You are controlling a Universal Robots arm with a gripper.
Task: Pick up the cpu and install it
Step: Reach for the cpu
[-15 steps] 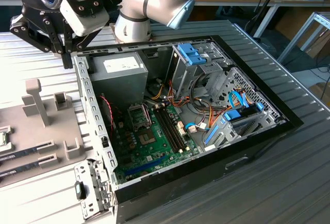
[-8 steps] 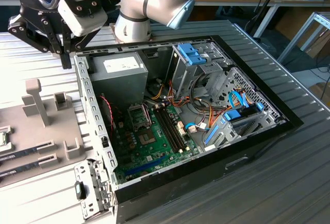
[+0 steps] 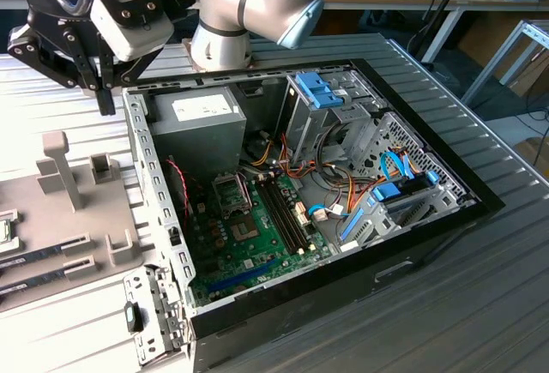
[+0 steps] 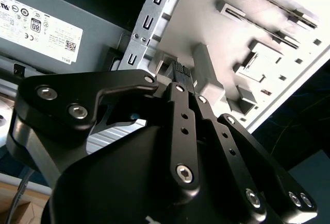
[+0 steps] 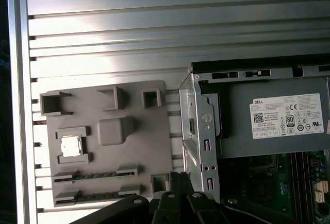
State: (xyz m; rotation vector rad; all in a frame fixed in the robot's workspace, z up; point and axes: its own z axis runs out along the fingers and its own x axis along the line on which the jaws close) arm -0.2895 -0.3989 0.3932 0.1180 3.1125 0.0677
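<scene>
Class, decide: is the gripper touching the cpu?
Apart. The first wrist view shows the cpu seated in a recess, with bare grey tray between it and the gripper.

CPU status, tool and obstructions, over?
Tool shut, empty, over edge of grey fixture, beside case. CPU in fixture pocket, not yet picked. Nothing covering it.

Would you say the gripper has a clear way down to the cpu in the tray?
Probably yes: the cpu lies uncovered in its tray recess, nothing above it; the gripper hangs off to the side, jaws shut.
</scene>
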